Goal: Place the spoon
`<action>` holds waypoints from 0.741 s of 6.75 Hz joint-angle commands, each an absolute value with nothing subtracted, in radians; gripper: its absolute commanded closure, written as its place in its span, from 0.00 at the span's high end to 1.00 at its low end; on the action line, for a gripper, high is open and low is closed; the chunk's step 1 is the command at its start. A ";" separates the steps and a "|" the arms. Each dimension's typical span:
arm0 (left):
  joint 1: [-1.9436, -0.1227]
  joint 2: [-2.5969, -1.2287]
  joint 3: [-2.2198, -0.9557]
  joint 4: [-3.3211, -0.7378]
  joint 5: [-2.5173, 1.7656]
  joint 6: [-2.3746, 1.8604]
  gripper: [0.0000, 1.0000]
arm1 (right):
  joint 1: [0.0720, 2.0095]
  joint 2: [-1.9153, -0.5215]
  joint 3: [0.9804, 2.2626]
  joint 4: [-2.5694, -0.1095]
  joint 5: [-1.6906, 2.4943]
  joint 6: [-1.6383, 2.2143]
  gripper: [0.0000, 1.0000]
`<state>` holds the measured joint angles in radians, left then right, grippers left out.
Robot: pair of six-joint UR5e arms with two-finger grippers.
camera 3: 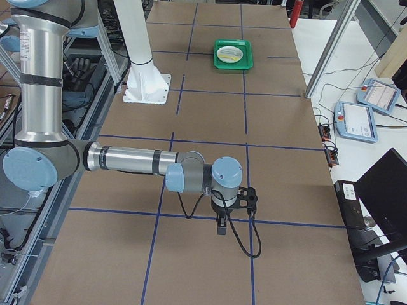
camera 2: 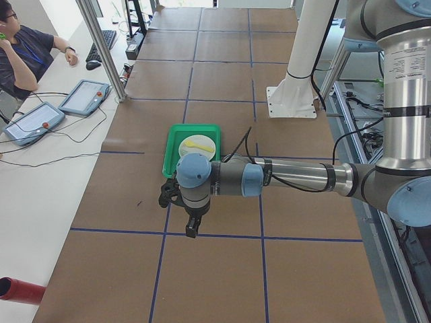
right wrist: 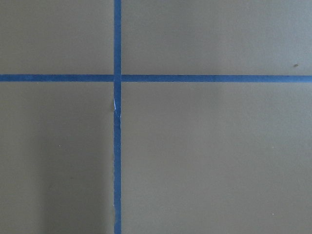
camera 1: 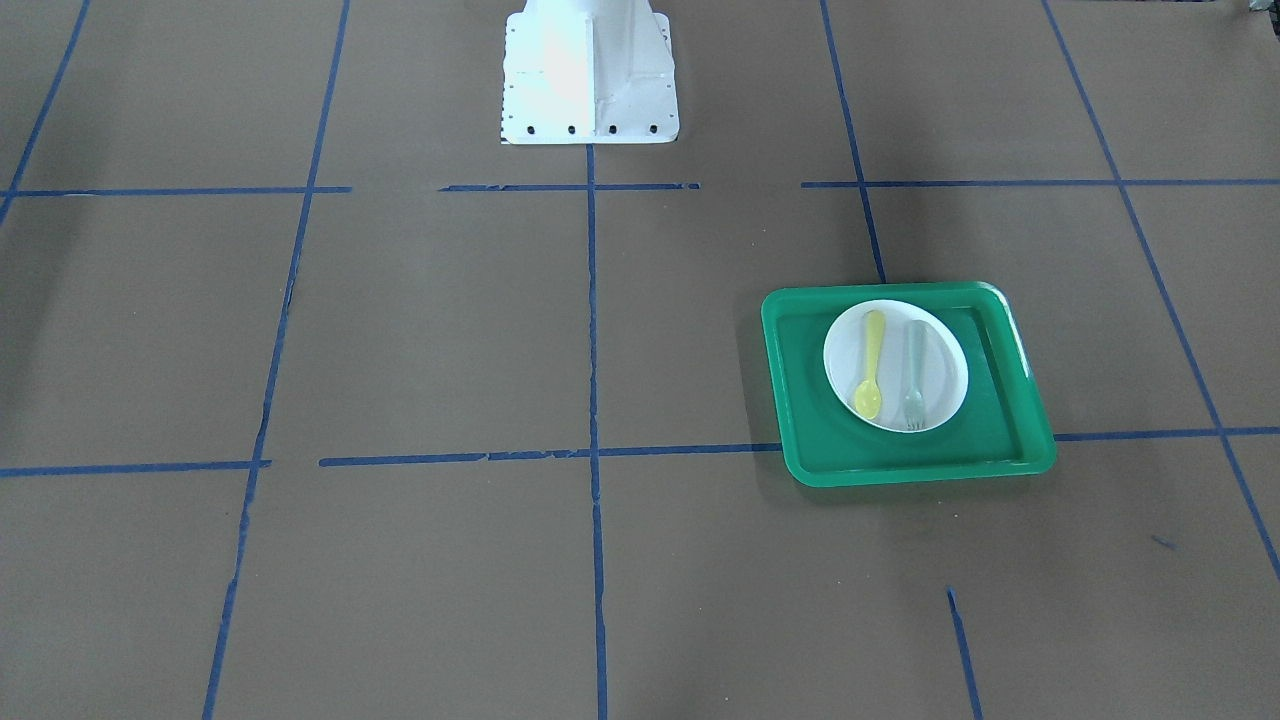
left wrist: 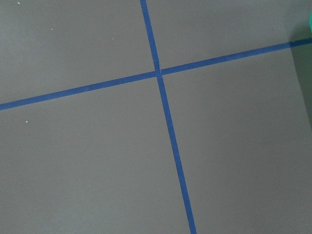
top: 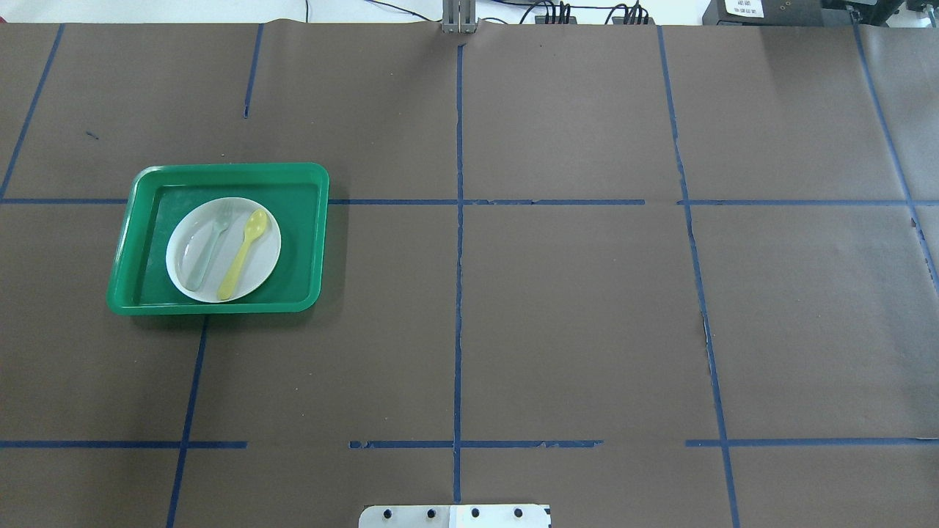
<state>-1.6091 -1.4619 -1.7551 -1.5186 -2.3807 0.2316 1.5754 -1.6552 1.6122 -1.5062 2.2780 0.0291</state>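
Observation:
The yellow spoon (camera 1: 870, 372) lies on a white plate (camera 1: 893, 345) beside a pale grey-green fork (camera 1: 914, 370). The plate sits in a green tray (camera 1: 1010, 410). In the overhead view the spoon (top: 240, 257), plate (top: 261, 268) and tray (top: 302, 235) are on the table's left half. My left gripper (camera 2: 192, 229) hangs above the paper a little short of the tray (camera 2: 172, 151). My right gripper (camera 3: 220, 227) hangs far from the tray (camera 3: 233, 63). Both grippers show in side views only, so I cannot tell whether they are open or shut.
Brown paper with a blue tape grid covers the table (top: 572, 308). The white robot base (camera 1: 590, 75) stands at the table's middle edge. An operator (camera 2: 20, 50) sits beyond the table with tablets (camera 2: 84, 97). Both wrist views show paper and tape, the left one also a sliver of the green tray.

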 commanded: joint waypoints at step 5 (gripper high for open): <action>-1.588 -1.521 -1.782 -1.596 -2.381 0.235 1.00 | 1.575 -1.655 1.612 -1.505 2.278 0.029 1.00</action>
<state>-1.6023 -1.4957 -1.7728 -1.5480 -2.3819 0.2276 1.5754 -1.6551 1.6122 -1.5054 2.2780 0.0291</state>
